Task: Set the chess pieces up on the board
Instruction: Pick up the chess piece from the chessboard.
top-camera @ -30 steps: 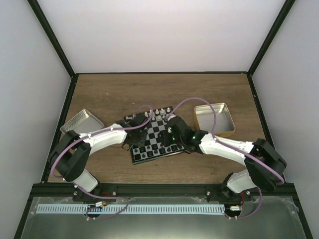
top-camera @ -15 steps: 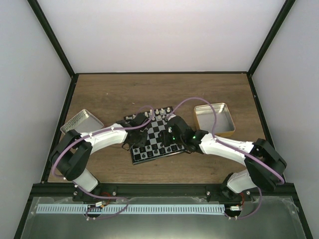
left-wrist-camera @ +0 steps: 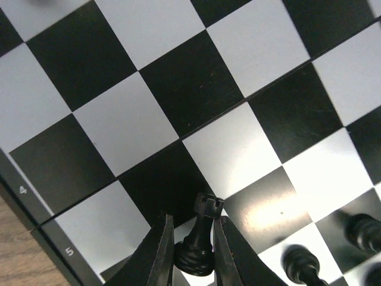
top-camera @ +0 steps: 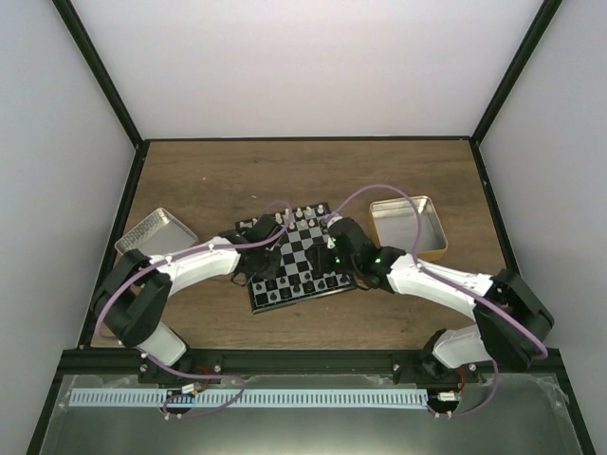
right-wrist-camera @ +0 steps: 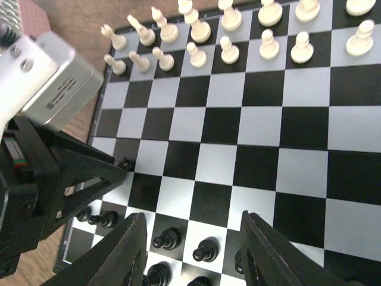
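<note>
near the numbered edge of the glossy checked board (left-wrist-camera: 178, 89), your left gripper (left-wrist-camera: 191, 226) pinches the tipped, turreted black rook (left-wrist-camera: 201, 238) between dark tapered fingers (left-wrist-camera: 161, 250); your right gripper (right-wrist-camera: 193, 215) hangs above, spread wide, holding nothing.

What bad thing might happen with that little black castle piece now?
The left hand pinches the tiny black rook, so it might slip out when moved. The right hand hangs open over the black pawns on the board; it could knock them over.
</note>
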Robot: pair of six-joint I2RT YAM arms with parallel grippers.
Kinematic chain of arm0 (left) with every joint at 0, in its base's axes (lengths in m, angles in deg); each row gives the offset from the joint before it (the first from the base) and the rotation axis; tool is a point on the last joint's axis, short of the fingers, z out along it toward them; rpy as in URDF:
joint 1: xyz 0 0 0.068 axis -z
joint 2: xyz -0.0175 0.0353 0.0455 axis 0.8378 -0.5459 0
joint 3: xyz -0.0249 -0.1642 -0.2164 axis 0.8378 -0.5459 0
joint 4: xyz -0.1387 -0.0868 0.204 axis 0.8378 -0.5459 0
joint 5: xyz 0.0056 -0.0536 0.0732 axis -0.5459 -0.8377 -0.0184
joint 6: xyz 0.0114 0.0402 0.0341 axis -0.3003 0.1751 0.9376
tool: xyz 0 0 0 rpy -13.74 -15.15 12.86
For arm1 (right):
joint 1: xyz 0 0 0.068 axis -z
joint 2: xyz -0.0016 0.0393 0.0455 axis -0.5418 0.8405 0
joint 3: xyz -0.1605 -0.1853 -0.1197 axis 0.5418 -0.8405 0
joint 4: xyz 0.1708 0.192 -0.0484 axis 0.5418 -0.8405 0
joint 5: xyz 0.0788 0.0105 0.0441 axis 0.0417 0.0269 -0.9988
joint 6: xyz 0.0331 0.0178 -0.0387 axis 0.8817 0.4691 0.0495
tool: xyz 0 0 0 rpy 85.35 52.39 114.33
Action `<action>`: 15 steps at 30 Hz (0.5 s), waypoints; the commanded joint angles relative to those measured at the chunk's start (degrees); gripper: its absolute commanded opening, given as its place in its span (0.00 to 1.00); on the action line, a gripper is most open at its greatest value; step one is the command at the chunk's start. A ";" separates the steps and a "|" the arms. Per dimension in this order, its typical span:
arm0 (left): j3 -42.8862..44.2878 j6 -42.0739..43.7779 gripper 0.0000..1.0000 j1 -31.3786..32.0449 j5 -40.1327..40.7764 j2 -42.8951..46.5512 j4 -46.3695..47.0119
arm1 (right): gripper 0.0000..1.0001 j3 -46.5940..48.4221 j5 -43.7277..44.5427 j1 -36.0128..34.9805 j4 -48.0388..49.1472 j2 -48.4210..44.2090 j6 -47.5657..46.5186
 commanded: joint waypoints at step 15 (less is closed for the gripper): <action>-9.22 4.98 0.09 -0.02 -17.79 26.81 23.28 | 0.57 -0.95 -37.91 12.10 15.06 -12.42 -2.40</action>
